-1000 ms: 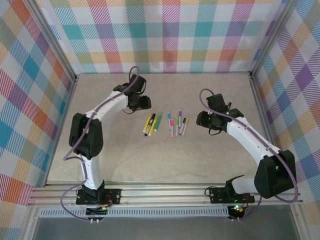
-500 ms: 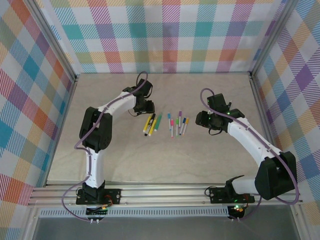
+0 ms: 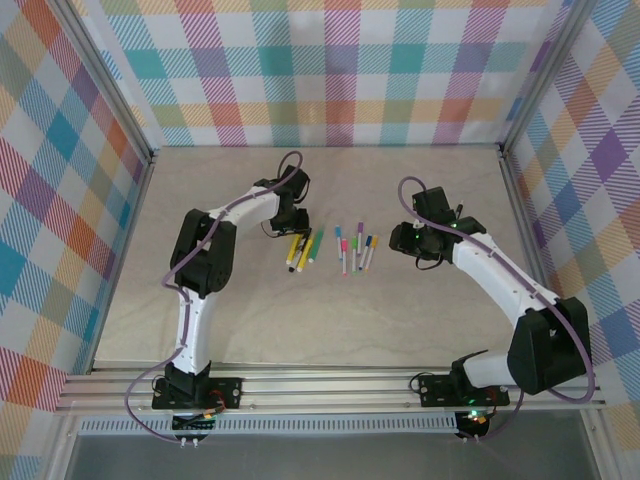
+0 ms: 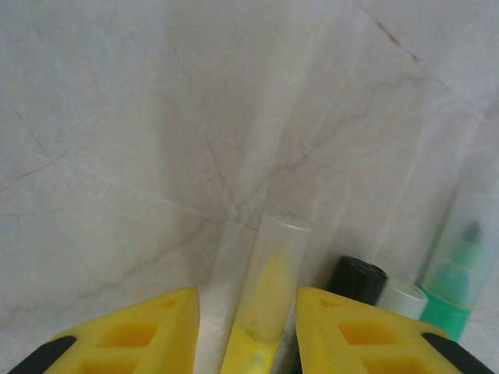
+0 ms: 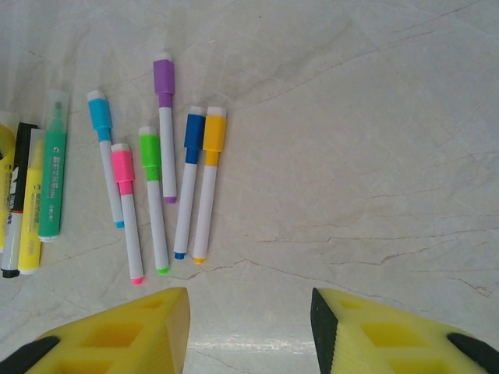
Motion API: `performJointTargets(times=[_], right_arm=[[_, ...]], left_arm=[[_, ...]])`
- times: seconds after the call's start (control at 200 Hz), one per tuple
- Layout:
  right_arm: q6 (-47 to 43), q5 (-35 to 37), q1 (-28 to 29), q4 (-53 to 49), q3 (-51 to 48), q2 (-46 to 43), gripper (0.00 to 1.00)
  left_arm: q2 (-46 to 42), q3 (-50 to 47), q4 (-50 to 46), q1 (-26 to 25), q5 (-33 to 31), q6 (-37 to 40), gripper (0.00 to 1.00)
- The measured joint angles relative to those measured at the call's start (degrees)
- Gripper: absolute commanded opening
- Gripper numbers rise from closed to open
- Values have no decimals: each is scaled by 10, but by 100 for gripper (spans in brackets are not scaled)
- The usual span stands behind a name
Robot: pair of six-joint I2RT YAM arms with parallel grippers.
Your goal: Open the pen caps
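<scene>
Marble tabletop [image 4: 117, 117]: left gripper [image 4: 246, 312] jaws parted, straddling yellow pen's clear cap [image 4: 274, 273]. Right gripper [image 5: 249, 312] parted, empty, slim pens [image 5: 158, 195] just ahead.

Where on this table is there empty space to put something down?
Bare table runs wide between the pens and the near rail, and again from the pens to the back wall. The middle is crowded: pens lie side by side, with the left fingers around a yellow pen and the right arm beside them.
</scene>
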Motion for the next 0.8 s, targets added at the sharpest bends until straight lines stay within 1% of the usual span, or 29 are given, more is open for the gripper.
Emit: performJointTargets(times=[0.265, 0.405, 0.595, 0.74, 0.8], right_arm=[[0, -15, 0, 10, 0, 6, 44], [1, -28, 0, 19, 0, 8, 44], [6, -44, 9, 23, 0, 11, 43], [11, -58, 17, 32, 0, 13, 43], [12, -65, 24, 39, 0, 19, 43]], left_arm=[[12, 17, -8, -2, -16, 0, 33], [26, 40, -31, -2, -22, 0, 30], [45, 74, -68, -2, -33, 0, 22], [48, 83, -79, -2, -34, 1, 12], [48, 84, -80, -2, -34, 2, 6]])
